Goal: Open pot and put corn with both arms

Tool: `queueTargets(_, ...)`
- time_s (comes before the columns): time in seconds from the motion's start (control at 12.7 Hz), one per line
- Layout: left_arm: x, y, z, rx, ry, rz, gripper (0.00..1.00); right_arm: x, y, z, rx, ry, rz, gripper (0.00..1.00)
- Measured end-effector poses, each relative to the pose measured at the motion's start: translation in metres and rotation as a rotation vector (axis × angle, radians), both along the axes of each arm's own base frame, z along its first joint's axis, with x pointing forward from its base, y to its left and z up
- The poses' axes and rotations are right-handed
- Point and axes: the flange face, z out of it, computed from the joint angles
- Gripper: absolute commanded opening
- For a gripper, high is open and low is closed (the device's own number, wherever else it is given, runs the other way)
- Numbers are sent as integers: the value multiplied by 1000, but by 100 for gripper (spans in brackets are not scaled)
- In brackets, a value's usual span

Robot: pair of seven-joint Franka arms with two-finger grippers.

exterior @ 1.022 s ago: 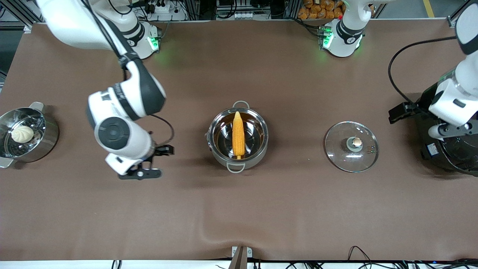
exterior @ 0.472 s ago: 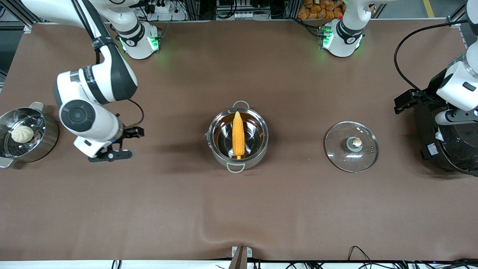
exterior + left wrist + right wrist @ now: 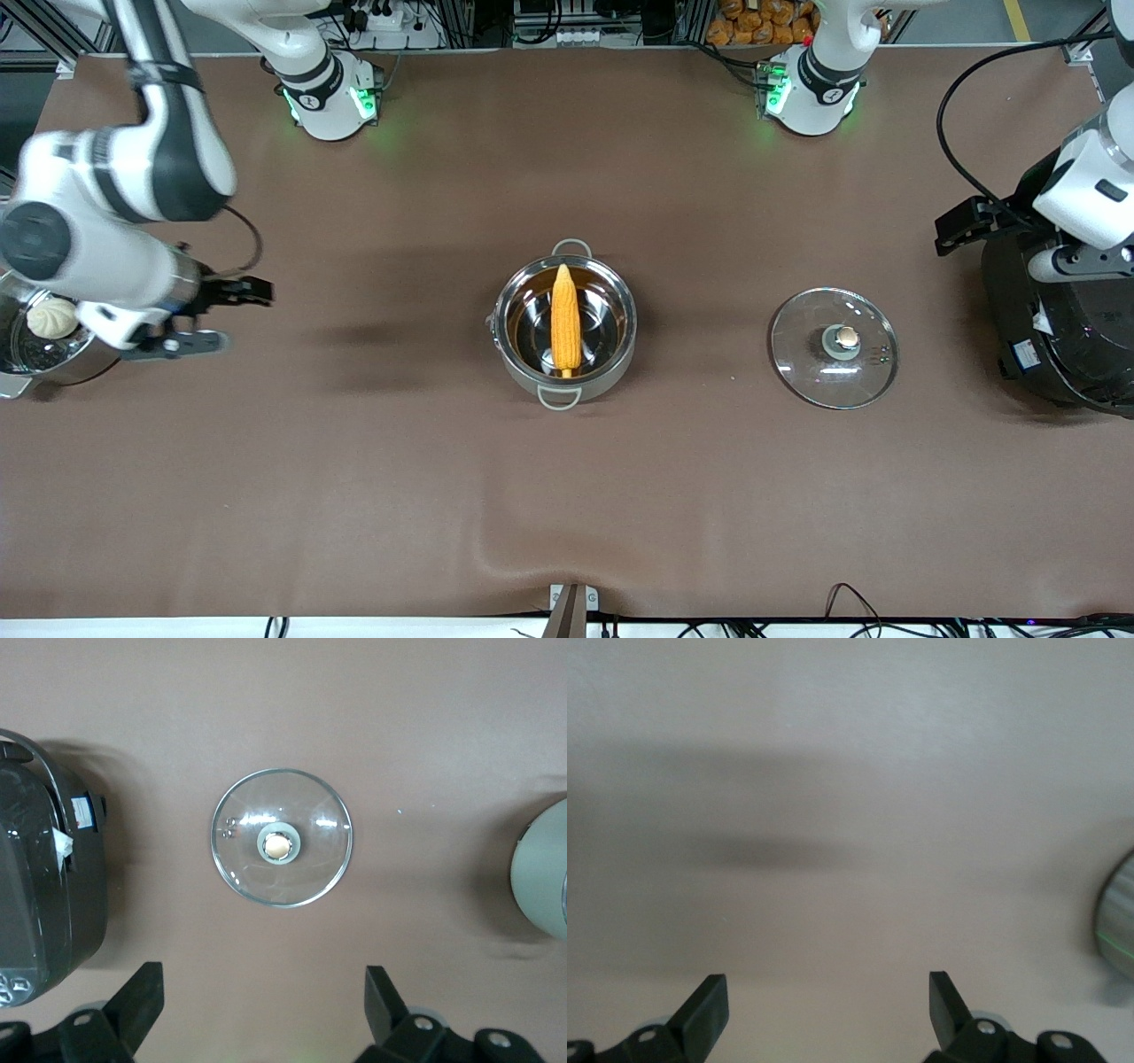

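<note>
The shiny steel pot point(image 3: 611, 306) stands uncovered in the middle of the table. The yellow-orange corn point(image 3: 565, 321) lies inside it. The pot's glass lid point(image 3: 834, 347) lies flat on the table beside it, toward the left arm's end, knob up; it also shows in the left wrist view point(image 3: 282, 837). My left gripper point(image 3: 1085, 261) is open and empty, up over the black rice cooker point(image 3: 1063, 354). My right gripper point(image 3: 173, 344) is open and empty over the table beside the steamer pot point(image 3: 27, 354). Both wrist views show open, empty grippers, left point(image 3: 261, 997) and right point(image 3: 828, 1001).
The steamer pot with a white bun point(image 3: 53, 317) stands at the right arm's end. The rice cooker point(image 3: 44, 895) stands at the left arm's end. A shiny steel edge point(image 3: 1121, 921) shows at the side of the right wrist view. The pot's edge point(image 3: 540, 868) shows in the left wrist view.
My right arm has swung away from the pot toward the steamer pot at its end of the table. My left gripper has drawn back a little over the rice cooker. Pot, corn and lid have not moved.
</note>
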Motion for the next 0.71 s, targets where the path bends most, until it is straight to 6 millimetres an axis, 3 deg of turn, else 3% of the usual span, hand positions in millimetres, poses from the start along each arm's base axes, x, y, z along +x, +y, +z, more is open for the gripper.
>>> queueTargets(0.47,-8,0,11,1,-5,0,100,-1,-28,119,1,-76,-48,100)
queueTargets(0.71,-8,2,10,1,-3,3,100,-4,-48,164,4,-110,-62,100)
